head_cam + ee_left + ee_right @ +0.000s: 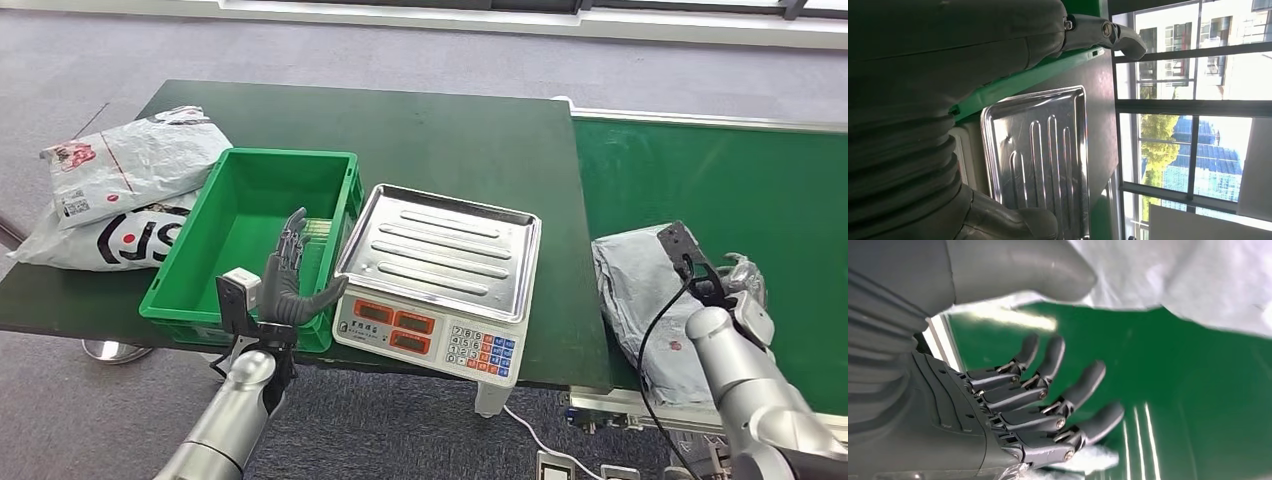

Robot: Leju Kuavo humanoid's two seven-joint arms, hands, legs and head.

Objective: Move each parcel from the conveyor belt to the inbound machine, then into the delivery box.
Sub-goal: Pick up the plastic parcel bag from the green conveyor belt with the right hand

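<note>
Right wrist view alone shows right robot hand (1048, 405) fingers (1088, 380) spread — grey parcel (1198, 285) beside.

Silver tubular arms are ended by dark grey hands (290, 285) with ribbed covers, a black cable (655, 330) being looped beside the right wrist.

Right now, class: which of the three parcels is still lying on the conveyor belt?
The grey parcel by the right hand. It lies on the green conveyor belt; the two white parcels are stacked on the dark table.

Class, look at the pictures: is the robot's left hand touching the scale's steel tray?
Apart. The head view shows the left hand raised beside the steel tray, with green crate visible between them.
</note>
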